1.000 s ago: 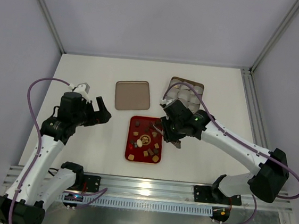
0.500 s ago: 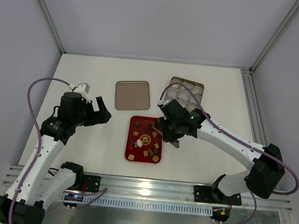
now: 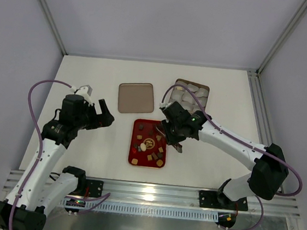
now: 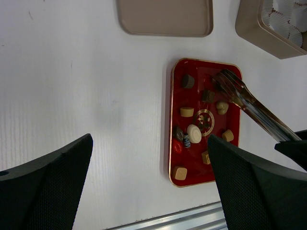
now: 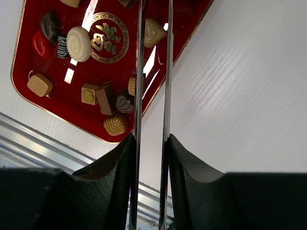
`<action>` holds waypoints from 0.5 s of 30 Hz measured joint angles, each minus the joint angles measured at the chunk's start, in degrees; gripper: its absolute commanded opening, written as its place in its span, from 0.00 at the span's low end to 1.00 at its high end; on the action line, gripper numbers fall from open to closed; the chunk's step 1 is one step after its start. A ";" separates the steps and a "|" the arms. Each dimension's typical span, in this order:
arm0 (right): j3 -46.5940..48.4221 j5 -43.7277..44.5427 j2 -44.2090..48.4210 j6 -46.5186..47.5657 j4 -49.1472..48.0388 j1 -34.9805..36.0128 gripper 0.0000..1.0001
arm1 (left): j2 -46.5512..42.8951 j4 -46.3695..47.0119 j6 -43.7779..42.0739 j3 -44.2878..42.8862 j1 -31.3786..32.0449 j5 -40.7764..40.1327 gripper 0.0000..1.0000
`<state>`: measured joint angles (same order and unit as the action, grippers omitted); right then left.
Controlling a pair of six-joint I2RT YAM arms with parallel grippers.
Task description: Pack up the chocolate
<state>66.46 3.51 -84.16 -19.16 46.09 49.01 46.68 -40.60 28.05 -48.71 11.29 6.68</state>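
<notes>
The chocolate point(image 4: 194, 132) lies as several small dark, tan and whitish pieces on a red tray point(image 3: 136, 124). My right gripper point(image 3: 173, 137) is shut on a pair of metal tongs point(image 4: 249, 103). The tongs reach over the tray's right side, their tips near a dark piece point(image 4: 207, 96). In the right wrist view the two tong arms point(image 5: 139, 72) run up between my fingers, with a tan piece point(image 5: 153, 32) seen between them; the tips are cut off at the top. My left gripper point(image 3: 105, 115) hangs open to the left of the tray, holding nothing.
A tan lid point(image 3: 136, 97) lies behind the tray. A tan box point(image 3: 188, 95) with white paper cups stands at the back right. An aluminium rail point(image 5: 29, 139) runs along the table's near edge, just in front of the tray.
My right arm has edged slightly left and away from the near edge with the tongs. The left arm has not moved.
</notes>
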 measured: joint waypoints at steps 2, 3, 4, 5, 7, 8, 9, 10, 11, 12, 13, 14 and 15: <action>0.02 0.00 0.00 0.00 -0.02 0.00 0.33 | 0.00 0.00 0.00 0.00 0.00 0.02 1.00; 0.09 0.00 0.00 0.00 -0.02 0.00 0.32 | 0.00 0.00 0.00 0.00 0.00 0.00 1.00; 0.13 0.02 0.00 0.00 -0.02 0.00 0.31 | 0.00 0.00 0.00 0.00 0.00 0.00 1.00; 0.20 0.02 0.00 0.00 0.00 0.00 0.31 | 0.00 0.00 0.00 0.00 0.00 0.02 1.00; 0.31 0.04 0.02 0.00 0.04 0.00 0.30 | 0.00 0.00 0.00 0.00 0.00 0.00 1.00; 0.42 0.07 0.02 0.00 0.09 0.00 0.30 | 0.00 0.00 0.00 0.00 0.00 0.02 1.00; 0.52 0.17 0.07 0.00 0.17 0.00 0.30 | 0.00 0.00 0.00 0.00 0.00 0.02 1.00; 0.57 0.24 0.17 0.00 0.20 -0.02 0.29 | 0.00 0.00 0.00 0.00 0.00 0.00 1.00; 0.68 0.31 0.37 -0.02 0.39 -0.02 0.30 | 0.00 0.00 0.00 0.00 0.00 0.00 1.00; 0.85 0.39 0.63 -0.02 0.63 -0.07 0.29 | 0.00 0.00 0.00 0.00 0.00 0.00 1.00; 0.94 0.46 0.98 -0.02 0.74 -0.15 0.29 | 0.00 0.00 0.00 0.00 0.00 0.00 1.00; 1.09 0.46 1.36 -0.02 0.98 -0.42 0.29 | 0.00 0.00 0.00 0.00 0.00 0.00 1.00; 1.40 0.46 1.79 -0.02 1.29 -0.59 0.29 | 0.00 0.00 0.00 0.00 0.00 0.00 1.00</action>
<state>67.85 3.97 -82.37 -19.18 47.37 48.42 46.68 -40.60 28.05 -48.71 11.29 6.68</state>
